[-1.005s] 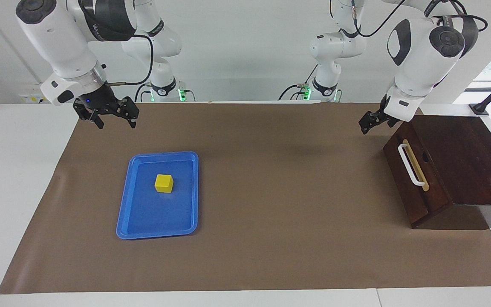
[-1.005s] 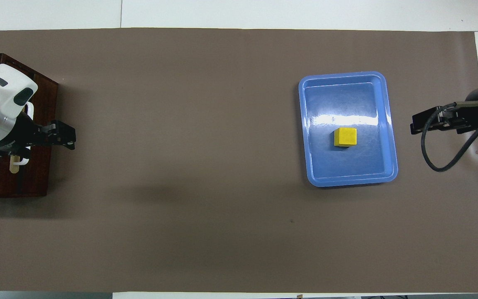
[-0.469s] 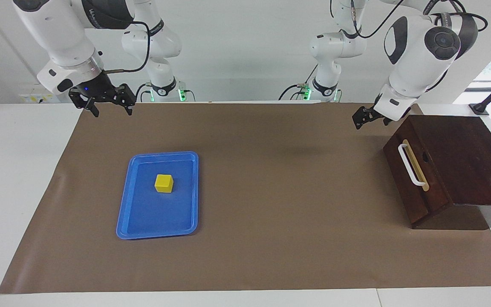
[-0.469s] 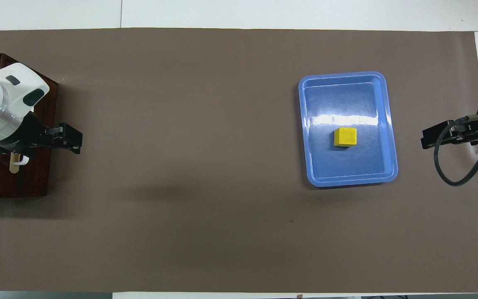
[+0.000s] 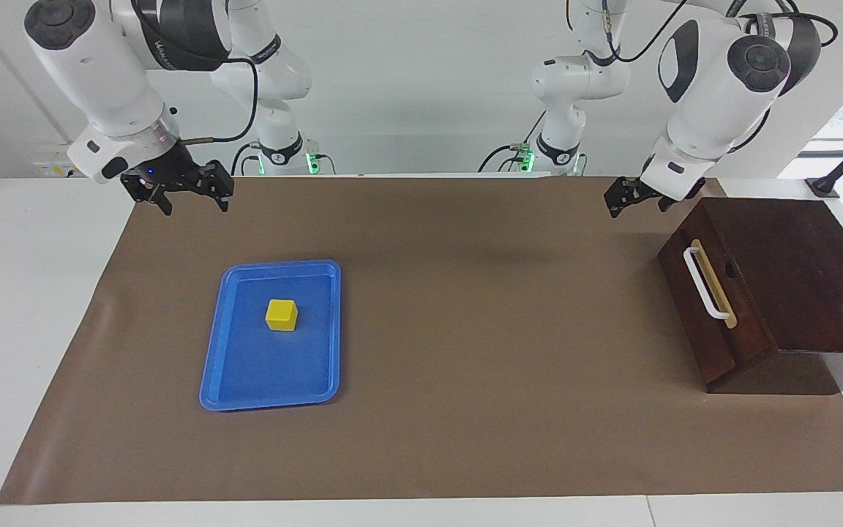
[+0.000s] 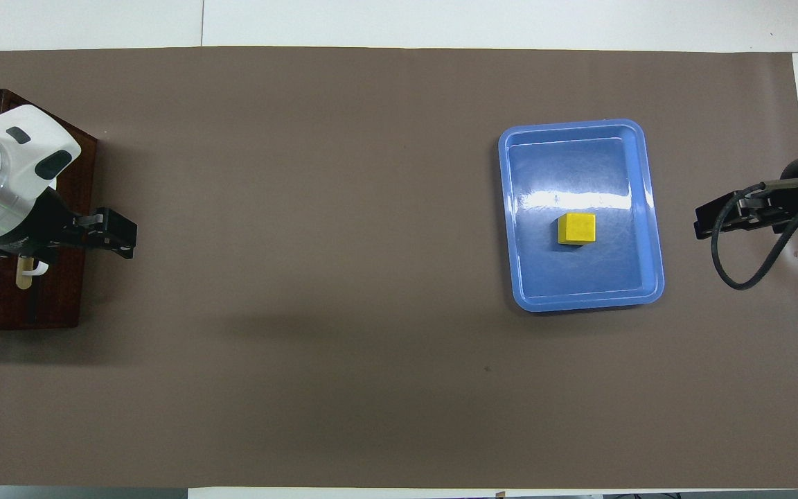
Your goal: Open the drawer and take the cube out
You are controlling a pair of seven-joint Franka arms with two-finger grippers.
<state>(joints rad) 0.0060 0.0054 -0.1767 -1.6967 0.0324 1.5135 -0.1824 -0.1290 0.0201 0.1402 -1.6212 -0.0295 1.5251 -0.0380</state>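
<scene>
The yellow cube [image 5: 282, 315] sits in the blue tray [image 5: 269, 400] toward the right arm's end of the table; it also shows in the overhead view [image 6: 576, 229]. The dark wooden drawer [image 5: 696, 322] is shut, its white bar handle [image 5: 705, 284] on a tan strip facing the table's middle. My left gripper [image 5: 615, 206] hangs in the air over the mat beside the box's corner nearest the robots, and in the overhead view [image 6: 120, 235] my left arm covers part of the box. My right gripper [image 5: 195, 208] is open and empty over the mat's edge, apart from the tray.
The dark wooden box [image 6: 59, 298] stands at the left arm's end of the brown mat [image 5: 480, 329]. The blue tray [image 6: 582, 299] lies flat on the mat. White table shows around the mat.
My left gripper has drifted a little away from the drawer's handle toward the robots. My right gripper moved away from the tray, then slightly back. Cube, tray and drawer have not moved.
</scene>
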